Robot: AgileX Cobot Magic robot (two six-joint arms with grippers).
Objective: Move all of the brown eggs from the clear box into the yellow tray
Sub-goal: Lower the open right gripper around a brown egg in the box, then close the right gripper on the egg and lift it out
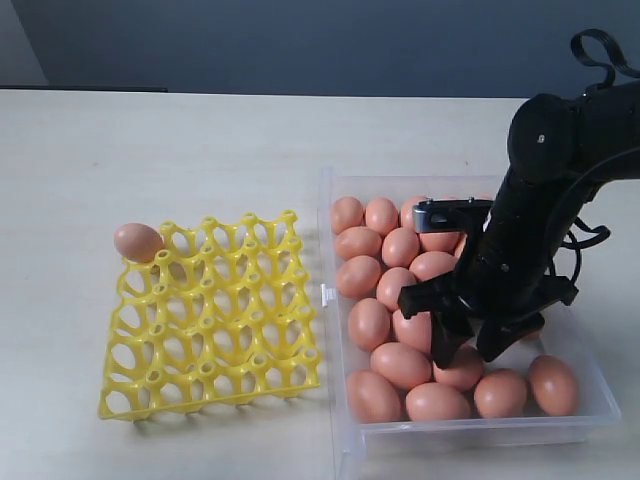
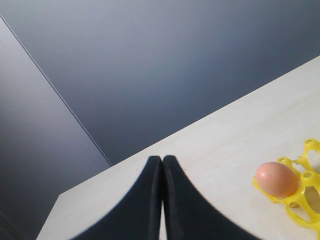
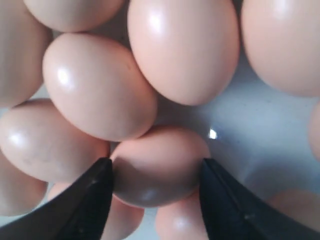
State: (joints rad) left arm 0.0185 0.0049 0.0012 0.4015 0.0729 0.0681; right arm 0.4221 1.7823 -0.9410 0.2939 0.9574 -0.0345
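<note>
right gripper point(image 3: 155, 162) wide, fingers point(image 3: 85, 205) open on both sides of one brown egg point(image 3: 160, 150) | clear box point(image 1: 603, 398) right of frame, grip low-centre | yellow tray point(image 1: 206, 369) left, placed egg point(image 1: 138, 241) upper-left cup | best lift straight, gently, clear of neighbours | left gripper point(image 2: 162, 200) closed, empty

place: robot lab setup is suggested
evidence: bare pale bench point(image 1: 200, 150), plain grey wall point(image 1: 300, 40), black robot arm point(image 1: 560, 150) seen
</note>
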